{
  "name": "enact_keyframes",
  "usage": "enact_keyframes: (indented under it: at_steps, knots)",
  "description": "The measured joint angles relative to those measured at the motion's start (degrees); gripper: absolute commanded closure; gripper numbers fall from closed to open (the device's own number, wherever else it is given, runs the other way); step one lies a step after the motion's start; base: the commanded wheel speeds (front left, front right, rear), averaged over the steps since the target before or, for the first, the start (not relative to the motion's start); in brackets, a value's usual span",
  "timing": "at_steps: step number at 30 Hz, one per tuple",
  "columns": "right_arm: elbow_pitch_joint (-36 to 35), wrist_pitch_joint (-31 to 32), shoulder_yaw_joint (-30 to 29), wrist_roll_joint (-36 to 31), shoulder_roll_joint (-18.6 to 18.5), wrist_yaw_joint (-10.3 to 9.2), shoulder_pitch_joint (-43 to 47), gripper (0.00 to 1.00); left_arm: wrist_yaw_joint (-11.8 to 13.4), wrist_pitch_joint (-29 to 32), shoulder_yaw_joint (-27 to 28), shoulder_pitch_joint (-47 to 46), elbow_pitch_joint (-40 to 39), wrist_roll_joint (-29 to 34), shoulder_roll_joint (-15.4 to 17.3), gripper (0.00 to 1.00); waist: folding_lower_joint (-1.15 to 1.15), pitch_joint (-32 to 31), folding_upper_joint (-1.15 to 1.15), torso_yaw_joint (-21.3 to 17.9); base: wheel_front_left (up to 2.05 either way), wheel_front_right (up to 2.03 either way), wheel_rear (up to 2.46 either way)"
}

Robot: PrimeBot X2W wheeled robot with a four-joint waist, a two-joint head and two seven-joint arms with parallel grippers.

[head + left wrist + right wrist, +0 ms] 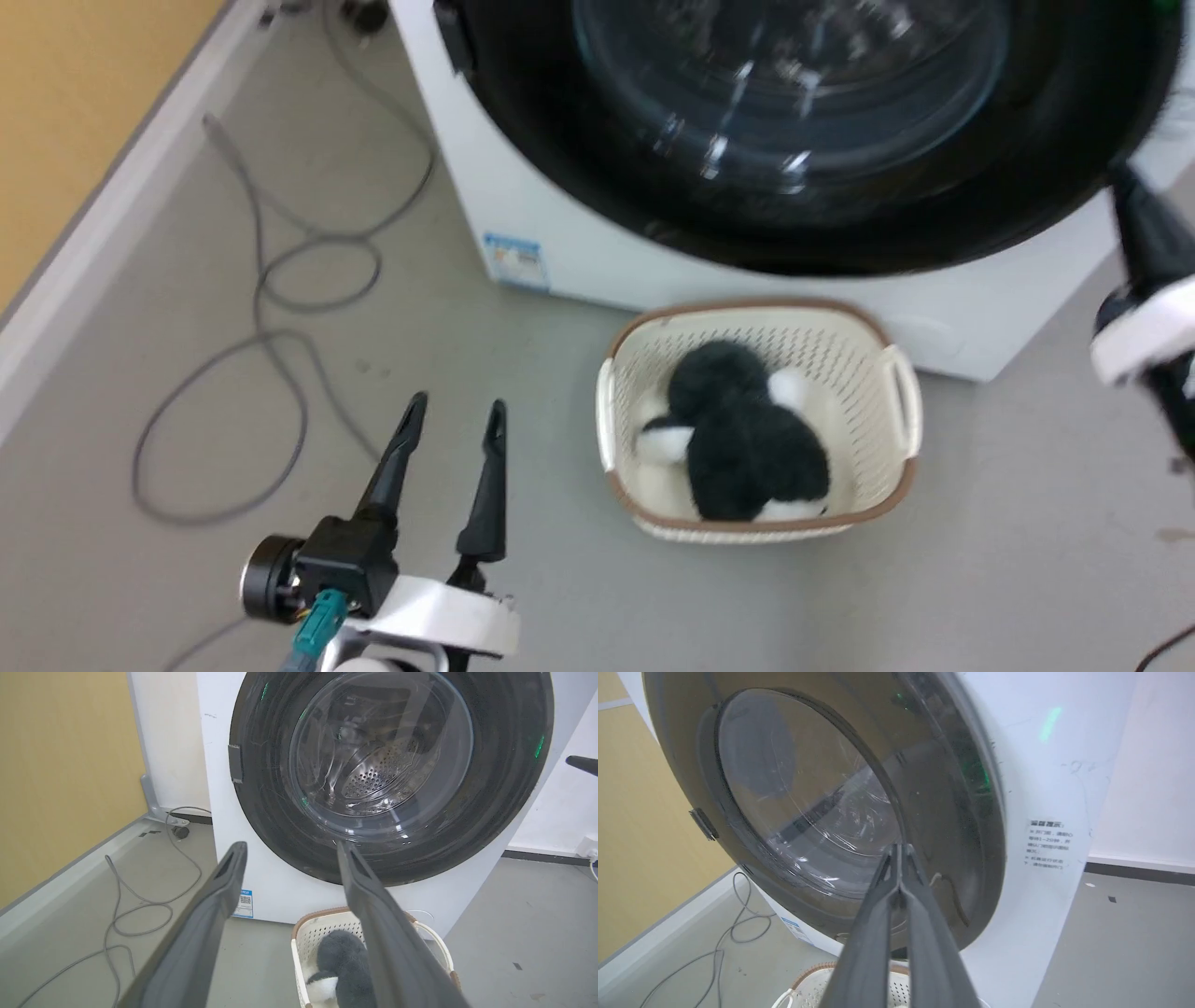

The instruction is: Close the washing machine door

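Washing machine door [504,788] far centre, seemingly flush on washing machine [280,896]. Right gripper [901,849] pressed together by its right side, likely as blunt pusher; contact unclear. Left gripper [457,403] spread, idle near left, out of the way

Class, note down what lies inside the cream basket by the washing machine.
A fluffy dark soft toy with white patches lies in the basket. It covers much of the bottom, so anything beneath it is hidden.
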Motion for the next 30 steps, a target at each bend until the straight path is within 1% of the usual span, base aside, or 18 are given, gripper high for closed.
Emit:
enact_keyframes:
  at_steps: [5, 8, 9, 12, 17, 21, 22, 23, 26, 30]
  knots:
    - [-6.95, -0.59, -2.02, -1.01, 0.68, 0.0, 8.09, 1.0, -0.63, 0.0, 2.31, 1.83, 1.15, 0.57, -0.01, 0.0, 0.0, -3.86, 0.0, -2.51, 0.0, 0.0, 0.0]
    - [-12.22, -0.67, -5.82, -3.33, 2.34, 0.0, 14.15, 1.0, -0.9, 0.0, 3.71, 2.77, 1.53, 1.1, -0.02, 0.0, 0.0, -5.86, 0.0, -4.14, 0.0, 0.0, 0.0]
    - [-15.63, -0.68, -8.33, -6.26, 3.72, 0.0, 18.25, 1.0, -0.94, 0.0, 4.45, 3.52, 1.72, 1.11, -0.01, 0.0, 0.0, -7.1, 0.0, -5.21, 0.0, 0.0, 0.0]
    - [-20.03, -0.68, -11.96, -10.92, 6.72, 0.0, 24.47, 1.0, -1.36, 0.0, 5.41, 4.62, 1.92, 1.12, -0.01, 0.0, 0.0, -8.7, 0.0, -6.81, 0.0, 0.0, 0.0]
    - [-25.86, -0.69, -18.67, -18.06, 12.87, 0.0, 33.82, 1.0, -2.04, 0.0, 6.11, 5.86, 2.97, 1.53, -0.02, 0.0, 0.0, -11.03, 0.0, -8.78, 0.0, 0.0, 0.0]
    - [-29.14, -0.69, -22.52, -23.75, 17.79, 0.0, 40.01, 1.0, -2.38, 0.0, 6.23, 6.44, 3.99, 1.53, -0.02, 0.0, 0.0, -12.24, 0.0, -9.73, 0.0, 0.0, 0.0]
    - [-29.61, -0.69, -23.32, -24.34, 19.14, -0.01, 41.19, 0.8, -2.45, 0.0, 6.16, 6.61, 4.31, 1.52, -0.03, 0.0, 0.0, -12.46, 0.0, -9.88, 0.0, 0.0, 0.0]
    - [-30.07, -0.69, -23.92, -25.5, 20.15, -0.01, 42.26, 0.0, -2.66, 0.0, 6.12, 6.65, 4.76, 1.53, -0.02, 0.0, 0.0, -12.62, 0.0, -9.98, 0.0, 0.0, 0.0]
    - [-31.28, -0.68, -25.46, -28.14, 22.48, -0.01, 44.29, 0.0, -3.03, 0.0, 5.75, 6.7, 5.78, 1.68, -0.03, 0.0, 0.0, -12.99, 0.0, -10.07, 0.0, 0.0, 0.0]
    - [-31.97, -0.58, -26.29, -30.71, 23.92, 0.0, 46.01, 0.0, -3.2, 0.0, 5.0, 7.38, 6.94, 2.11, -0.03, 0.0, 0.0, -13.5, 0.0, -9.92, 0.0, 0.0, 0.0]
